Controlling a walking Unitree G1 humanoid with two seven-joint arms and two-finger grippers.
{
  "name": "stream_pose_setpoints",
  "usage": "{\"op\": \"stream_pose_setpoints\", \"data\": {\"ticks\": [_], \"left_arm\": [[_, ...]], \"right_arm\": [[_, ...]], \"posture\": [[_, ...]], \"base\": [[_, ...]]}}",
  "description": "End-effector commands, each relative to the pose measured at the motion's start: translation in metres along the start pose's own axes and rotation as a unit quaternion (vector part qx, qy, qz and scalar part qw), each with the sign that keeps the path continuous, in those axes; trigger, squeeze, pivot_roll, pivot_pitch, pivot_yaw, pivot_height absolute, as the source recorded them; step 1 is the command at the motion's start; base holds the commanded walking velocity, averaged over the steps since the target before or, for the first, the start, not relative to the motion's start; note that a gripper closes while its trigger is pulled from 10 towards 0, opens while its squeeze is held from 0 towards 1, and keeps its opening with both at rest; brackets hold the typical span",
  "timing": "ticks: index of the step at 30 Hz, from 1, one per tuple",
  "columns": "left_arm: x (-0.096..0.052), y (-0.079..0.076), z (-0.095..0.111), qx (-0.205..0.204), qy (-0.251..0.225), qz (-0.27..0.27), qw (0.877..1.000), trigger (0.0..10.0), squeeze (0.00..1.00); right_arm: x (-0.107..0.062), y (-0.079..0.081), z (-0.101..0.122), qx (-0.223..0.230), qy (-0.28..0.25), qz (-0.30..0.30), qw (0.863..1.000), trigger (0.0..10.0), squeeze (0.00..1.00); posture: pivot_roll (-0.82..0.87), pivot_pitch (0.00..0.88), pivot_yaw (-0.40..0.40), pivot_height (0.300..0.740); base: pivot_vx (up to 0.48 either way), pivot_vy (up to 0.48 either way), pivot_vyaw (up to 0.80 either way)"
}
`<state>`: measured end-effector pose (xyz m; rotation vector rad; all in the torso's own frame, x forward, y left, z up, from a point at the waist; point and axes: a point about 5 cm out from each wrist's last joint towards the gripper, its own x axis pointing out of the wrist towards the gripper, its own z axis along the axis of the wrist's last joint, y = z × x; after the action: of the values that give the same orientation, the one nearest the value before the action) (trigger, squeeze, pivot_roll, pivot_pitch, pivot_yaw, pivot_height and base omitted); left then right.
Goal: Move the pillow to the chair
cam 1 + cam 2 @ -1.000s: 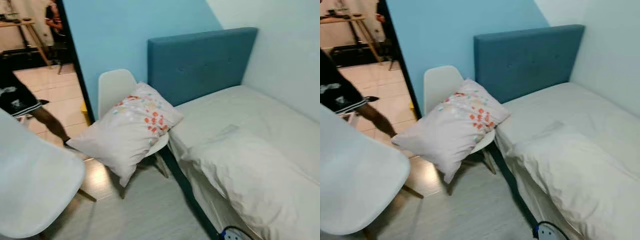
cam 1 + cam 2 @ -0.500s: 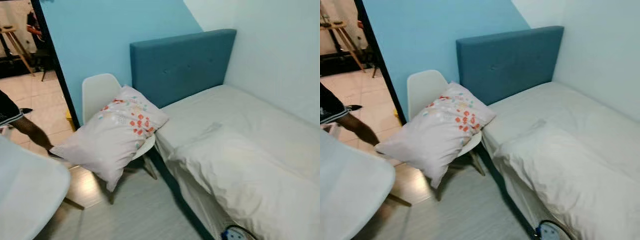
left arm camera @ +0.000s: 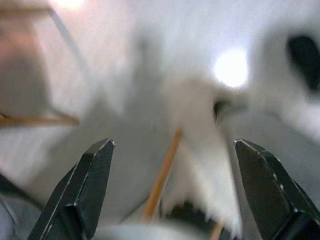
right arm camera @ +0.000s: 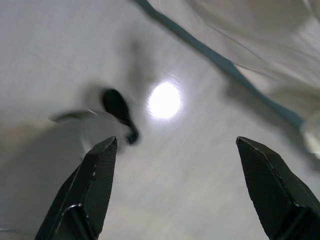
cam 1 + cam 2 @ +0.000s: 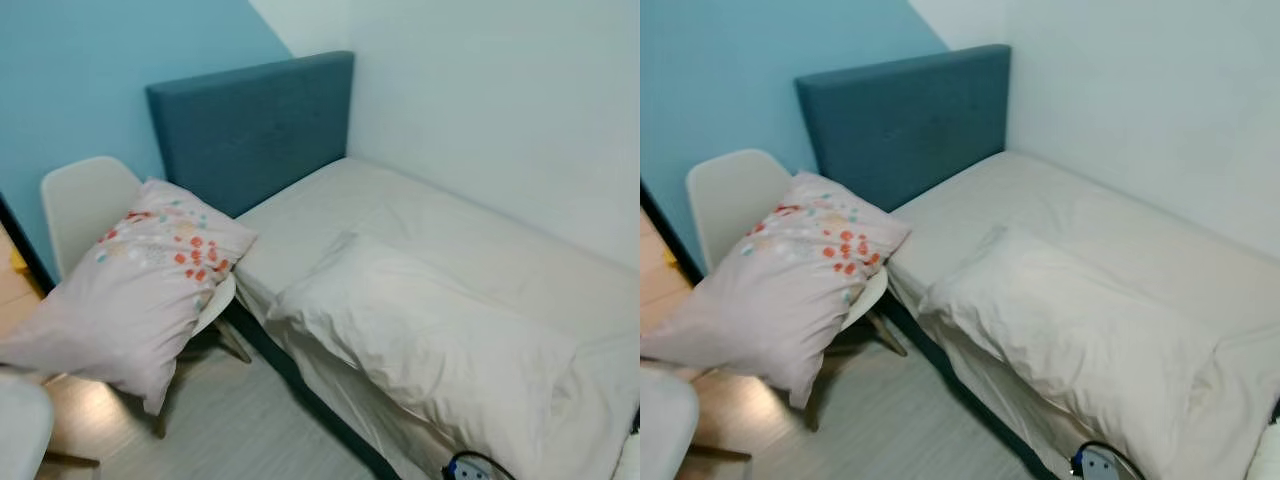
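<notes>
Black fingers of the left tool (image 3: 172,185) and right tool (image 4: 177,182) are spread wide, holding nothing, above pale floor (image 4: 190,165). Beside the bed (image 5: 450,260), the flower-printed pillow (image 5: 140,285) rests on the white chair (image 5: 85,200).

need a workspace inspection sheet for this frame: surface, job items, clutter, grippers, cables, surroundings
Surface: pale wood-look floor; bed with white sheet.
Job's things: floral pillow lies tilted on the white chair, overhanging the seat's front edge, one corner touching the mattress.
Clutter: plain white pillow on the bed; a second white chair's edge at near left.
Grippers: left gripper open, holding nothing; right gripper open, over the floor.
Cables: nothing certain; small dark-rimmed object at bed's foot, unclear.
Surroundings: blue headboard, blue wall, white wall.
</notes>
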<state>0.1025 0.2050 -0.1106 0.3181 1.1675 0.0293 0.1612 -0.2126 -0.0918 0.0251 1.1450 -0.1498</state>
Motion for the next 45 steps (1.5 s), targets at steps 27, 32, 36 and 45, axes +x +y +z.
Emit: {"op": "stream_pose_setpoints", "data": {"ticks": [27, 32, 36, 45], "left_arm": [[0.001, -0.002, 0.010, 0.020, -0.009, -0.002, 1.000, 10.0, 0.00], [0.002, 0.009, 0.014, 0.037, -0.022, 0.046, 0.998, 10.0, 0.00], [0.002, 0.021, 0.017, 0.058, -0.027, 0.089, 0.994, 10.0, 0.00], [0.002, 0.028, 0.017, 0.091, -0.027, 0.116, 0.989, 10.0, 0.00]], "right_arm": [[-0.001, -0.007, -0.004, -0.015, 0.004, -0.011, 1.000, 10.0, 0.00], [-0.001, -0.007, -0.003, -0.013, 0.001, -0.012, 1.000, 10.0, 0.00], [-0.001, -0.007, -0.004, -0.013, 0.001, -0.012, 1.000, 10.0, 0.00], [-0.001, -0.006, -0.006, -0.015, 0.003, -0.013, 1.000, 10.0, 0.00]], "posture": [[-0.09, 0.000, -0.031, 0.740], [-0.09, 0.000, -0.031, 0.740], [-0.09, 0.000, -0.029, 0.740], [-0.09, 0.000, -0.024, 0.740]], "base": [[0.000, 0.000, -0.25], [0.000, 0.000, 0.00], [0.000, 0.000, 0.00], [0.000, 0.000, 0.00]]}}
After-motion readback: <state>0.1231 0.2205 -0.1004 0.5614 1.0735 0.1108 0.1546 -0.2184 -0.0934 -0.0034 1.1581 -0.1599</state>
